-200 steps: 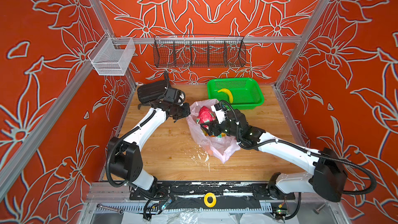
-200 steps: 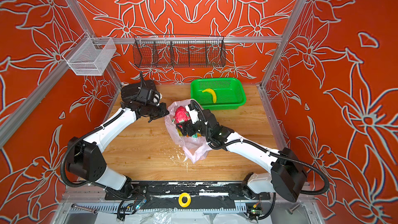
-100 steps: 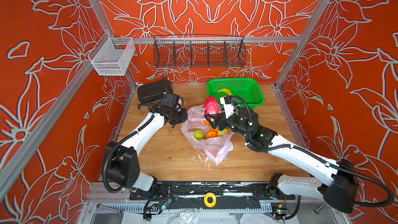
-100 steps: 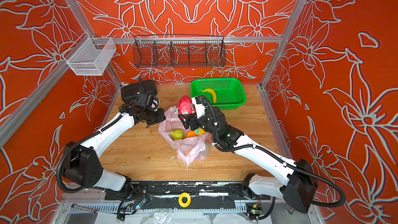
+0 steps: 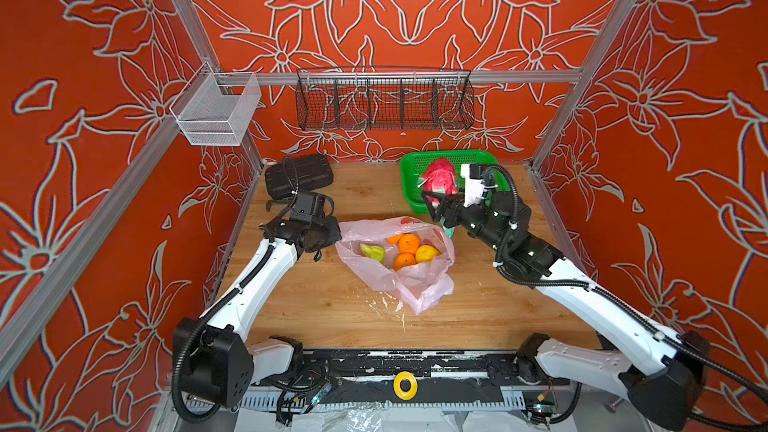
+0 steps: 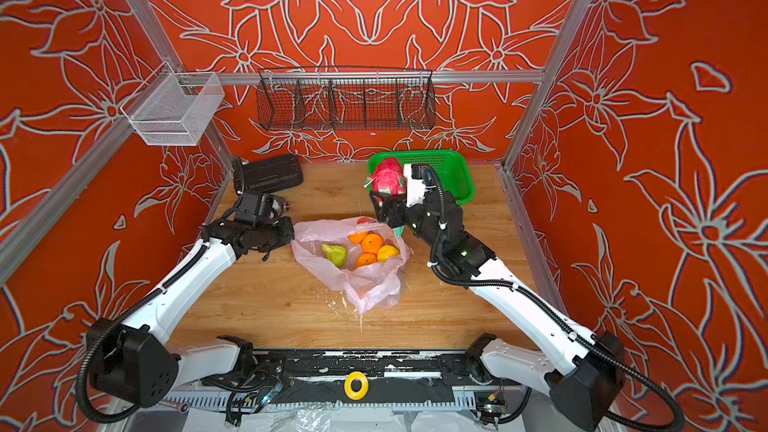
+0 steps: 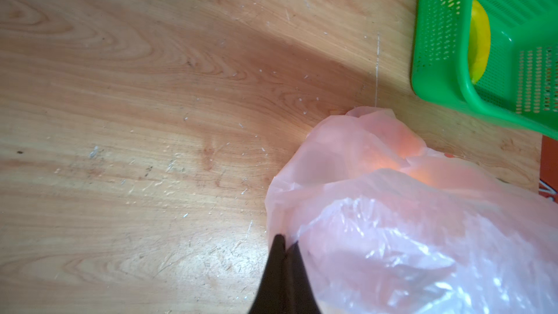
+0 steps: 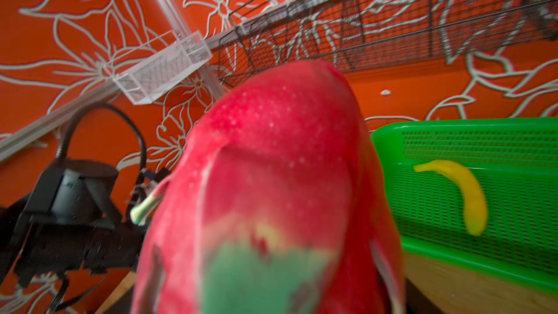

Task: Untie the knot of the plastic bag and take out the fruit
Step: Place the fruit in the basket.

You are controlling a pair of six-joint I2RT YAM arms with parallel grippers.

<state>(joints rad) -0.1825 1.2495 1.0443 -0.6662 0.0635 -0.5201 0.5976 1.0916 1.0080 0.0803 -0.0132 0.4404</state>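
Note:
The pale pink plastic bag (image 5: 399, 280) (image 6: 357, 284) lies mid-table with its mouth open upward; the knot is out of view. Inside show several oranges (image 5: 409, 243) (image 6: 372, 243) and a green pear (image 5: 372, 252) (image 6: 335, 253). My left gripper (image 5: 332, 234) (image 6: 289, 230) (image 7: 285, 241) is shut on the bag's left rim (image 7: 392, 222). My right gripper (image 5: 438, 197) (image 6: 386, 201) holds the pink-red dragon fruit (image 5: 438, 178) (image 6: 388, 176) (image 8: 271, 176) in the air, between the bag and the green basket. The fruit hides its fingers in the right wrist view.
The green mesh basket (image 5: 409, 184) (image 6: 457, 184) (image 7: 437, 55) (image 8: 453, 134) at the back right holds a yellow banana (image 7: 480, 40) (image 8: 471, 194). A black wire rack (image 5: 384, 103) and a white mesh bin (image 5: 216, 118) hang on the walls. A black block (image 5: 299, 174) lies back left.
The right gripper has lifted the dragon fruit out of the bag and carried it back toward the green basket. The left gripper has come lower, still on the bag's rim, and the oranges and pear now show.

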